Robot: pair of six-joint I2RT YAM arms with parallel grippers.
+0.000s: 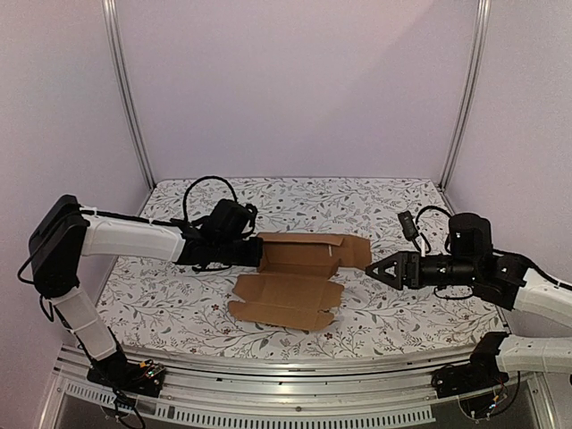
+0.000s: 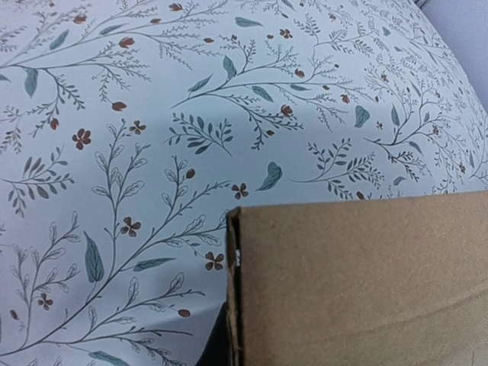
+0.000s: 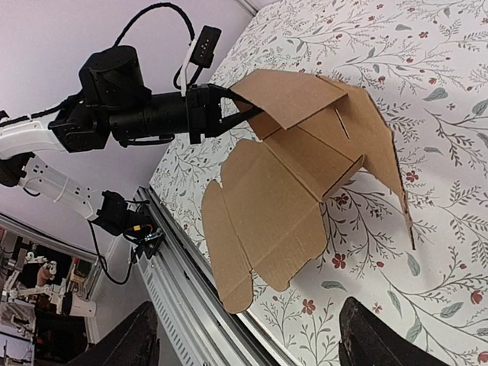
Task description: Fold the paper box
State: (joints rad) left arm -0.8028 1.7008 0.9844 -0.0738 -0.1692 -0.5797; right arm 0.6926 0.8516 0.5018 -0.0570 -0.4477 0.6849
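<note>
**Half-folded paper box mid-worktop, left gripper clamped on it, right gripper apart**

Left arm reaches in from the worktop's (image 1: pixel 179 308) left edge toward centre. Left gripper (image 1: pixel 259 253) is at the box's left end, pinched tight on a raised cardboard panel; right wrist view shows its dark fingers (image 3: pixel 242 114) either side of the upper flap's edge. Left wrist cam sees mostly floral cover, w/ cardboard wall close up at lower right.

Paper box (image 1: pixel 299 277) sits about mid-worktop, slightly nearer the front edge than the back. Partly folded: back panels stand up w/ a flap tilted over the top, front section lies flat toward the front edge w/ rounded tabs. Plain brown, unprinted.

Right gripper (image 1: pixel 374 266) is just off the box's right end, pointing left at it, fingers spread apart, nothing between them. Can't tell if a tip touches the right flap. Right arm comes in from the right edge, low over the worktop.
</note>
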